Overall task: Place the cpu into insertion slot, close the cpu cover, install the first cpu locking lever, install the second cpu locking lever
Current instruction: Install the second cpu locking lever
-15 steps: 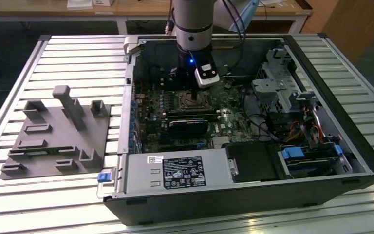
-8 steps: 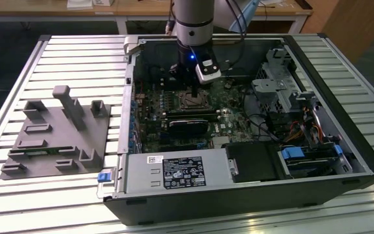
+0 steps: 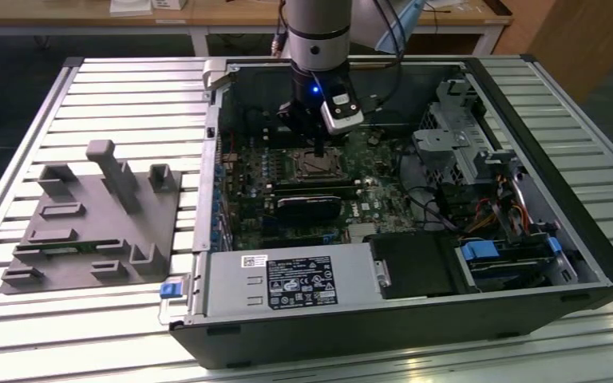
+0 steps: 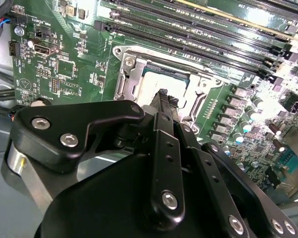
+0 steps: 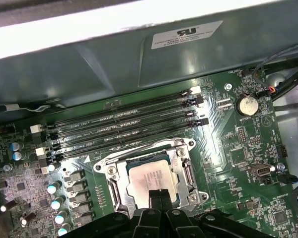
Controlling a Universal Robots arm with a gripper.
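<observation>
Pale tan-silver square cpu (image 5: 152, 179) seated in silver-rimmed insertion slot (image 5: 185, 171); black pincer (image 5: 159, 196) pressed together, tips just above it. Cover apparently already down.

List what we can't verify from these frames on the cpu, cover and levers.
- Near edge of the cpu: covered by the gripper in both wrist views.
- Finger contact with the chip: tips meet over it, contact line hidden.
- Cpu cover and locking levers: seating not readable; in the exterior view the insertion slot is too small and partly behind the gripper.
</observation>
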